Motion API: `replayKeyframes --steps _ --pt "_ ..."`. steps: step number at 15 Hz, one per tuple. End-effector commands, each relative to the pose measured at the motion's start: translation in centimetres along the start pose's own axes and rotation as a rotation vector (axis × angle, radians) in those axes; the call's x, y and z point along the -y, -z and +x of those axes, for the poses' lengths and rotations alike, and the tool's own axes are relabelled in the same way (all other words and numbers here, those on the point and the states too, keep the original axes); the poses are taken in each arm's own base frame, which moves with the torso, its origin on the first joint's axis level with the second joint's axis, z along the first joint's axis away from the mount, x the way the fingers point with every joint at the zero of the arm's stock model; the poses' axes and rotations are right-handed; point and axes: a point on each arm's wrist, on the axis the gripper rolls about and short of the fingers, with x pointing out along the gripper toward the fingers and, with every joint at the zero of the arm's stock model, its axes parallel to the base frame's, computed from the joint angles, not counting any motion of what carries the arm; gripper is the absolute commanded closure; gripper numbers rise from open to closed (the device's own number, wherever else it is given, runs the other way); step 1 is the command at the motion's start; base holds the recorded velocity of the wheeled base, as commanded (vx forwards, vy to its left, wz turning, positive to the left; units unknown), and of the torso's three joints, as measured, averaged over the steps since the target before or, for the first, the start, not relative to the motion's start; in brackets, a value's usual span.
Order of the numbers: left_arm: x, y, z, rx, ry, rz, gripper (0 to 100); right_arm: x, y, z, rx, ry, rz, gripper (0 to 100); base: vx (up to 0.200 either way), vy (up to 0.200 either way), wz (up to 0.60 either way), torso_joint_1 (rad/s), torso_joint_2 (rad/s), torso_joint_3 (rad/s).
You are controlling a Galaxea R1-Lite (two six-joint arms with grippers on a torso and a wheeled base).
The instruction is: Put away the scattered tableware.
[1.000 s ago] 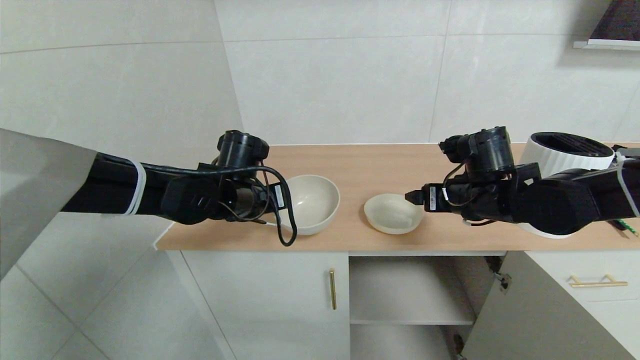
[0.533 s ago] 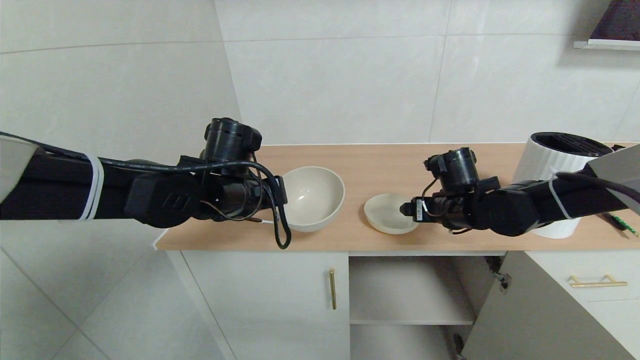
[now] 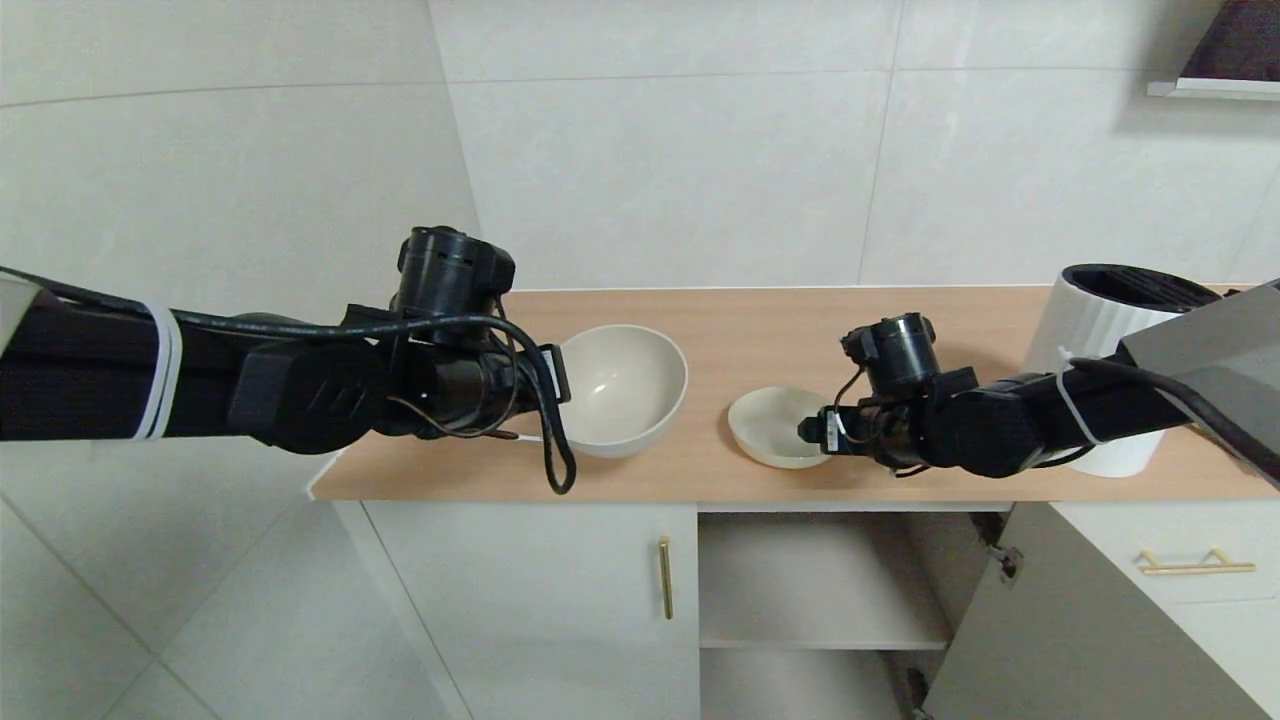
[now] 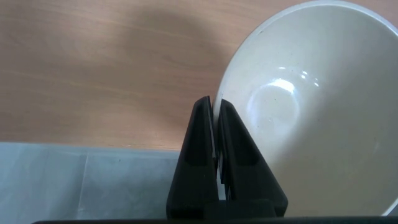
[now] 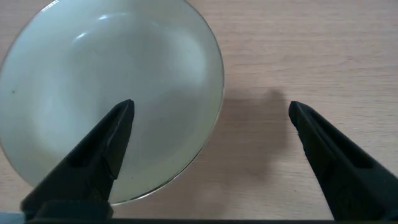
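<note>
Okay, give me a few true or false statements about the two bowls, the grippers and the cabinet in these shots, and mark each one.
1. The left gripper is clamped on the rim of the larger bowl. True.
2. The right gripper is shut on the smaller bowl. False: it is open, with one finger over the bowl and the other over the counter.
3. The two bowls are stacked. False: they are apart, side by side.
4. The cabinet under the counter stands open. True.
</note>
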Motion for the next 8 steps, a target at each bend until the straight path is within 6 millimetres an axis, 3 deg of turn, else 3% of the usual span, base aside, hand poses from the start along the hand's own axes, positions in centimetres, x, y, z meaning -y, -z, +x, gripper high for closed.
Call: replayKeyframes --steps 1,8 --pt "0.02 -0.11 -0.16 0.005 0.002 -0.002 100 -0.05 0.0 0.13 0.0 -0.002 0.004 100 0.0 0.0 0.0 0.0 0.0 0.0" --pt "0.06 -0.39 -0.65 0.014 0.01 -0.003 100 0.14 -0.37 -0.02 0.007 -0.008 0.022 100 0.0 0.0 0.0 0.0 0.0 0.0"
